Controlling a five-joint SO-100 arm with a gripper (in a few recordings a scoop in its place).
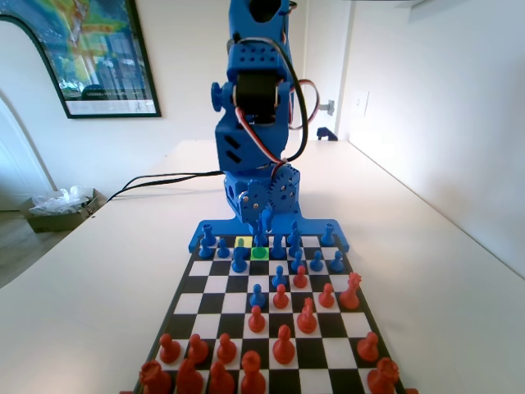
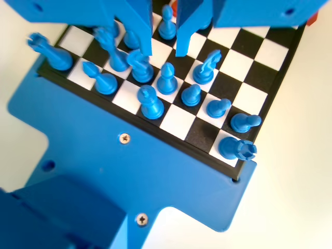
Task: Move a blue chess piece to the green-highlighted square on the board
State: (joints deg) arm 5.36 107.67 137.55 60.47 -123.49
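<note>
The board (image 1: pixel 217 284) (image 2: pixel 176 122) is chequered black and white. The slender blue chess piece (image 1: pixel 261 238) (image 2: pixel 167 79) with a narrow tip stands upright on the green-highlighted square (image 1: pixel 259 254), in the second row from the arm. My gripper (image 1: pixel 267 217) (image 2: pixel 163 51) hangs just above it, open, its jaws apart with nothing between them. In the wrist view the piece stands free just below the jaw tips.
A paler yellow-green square (image 1: pixel 244 241) lies in the back row, left of the green one. Other blue pieces crowd around, among them a tall one (image 2: pixel 150 101) and a rook (image 2: pixel 237 149). Red pieces (image 1: pixel 283 345) fill the near end. Cables (image 1: pixel 156 180) run across the table.
</note>
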